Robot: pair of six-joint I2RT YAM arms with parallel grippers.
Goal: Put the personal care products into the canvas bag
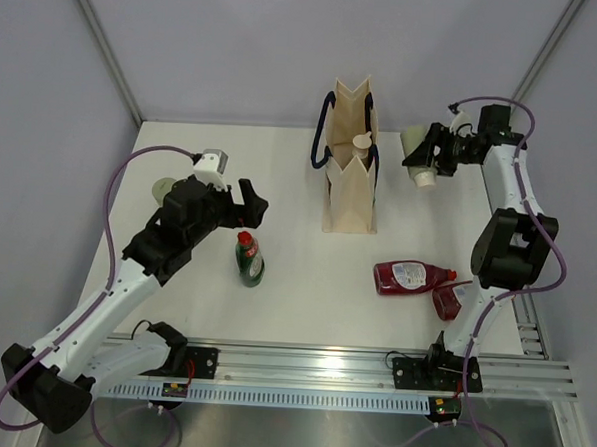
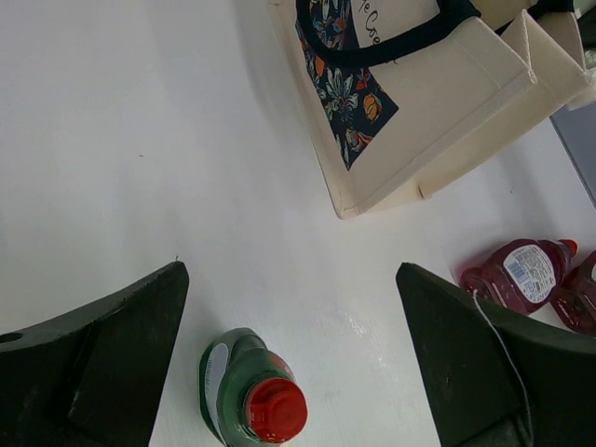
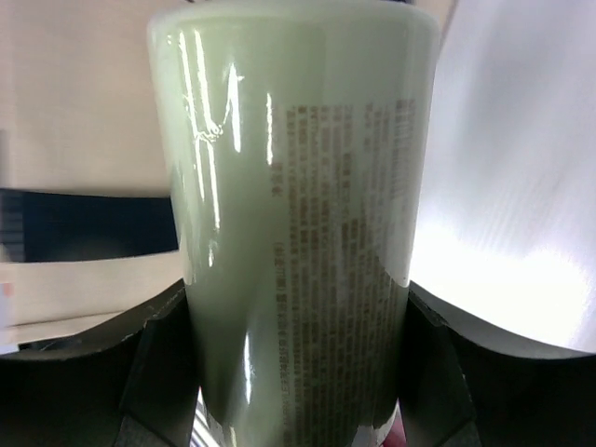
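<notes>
From the left wrist, the top edge is cropping the canvas bag (image 2: 447, 102) and its lettering, the right edge is slicing a dark red bottle (image 2: 582, 298), and the bottom edge is clipping the green bottle (image 2: 244, 391). In the right wrist view the olive-grey bottle (image 3: 298, 233) is running off the bottom edge, its fine print blurring beyond reading, and it is covering most of the bag behind. From above, the right arm (image 1: 502, 249) is masking part of that red bottle, and the left arm (image 1: 178, 227) is covering part of a pale round object (image 1: 163, 188).

Open tabletop (image 1: 306, 269) separates green bottle (image 1: 249, 262) from bag (image 1: 348, 191).
</notes>
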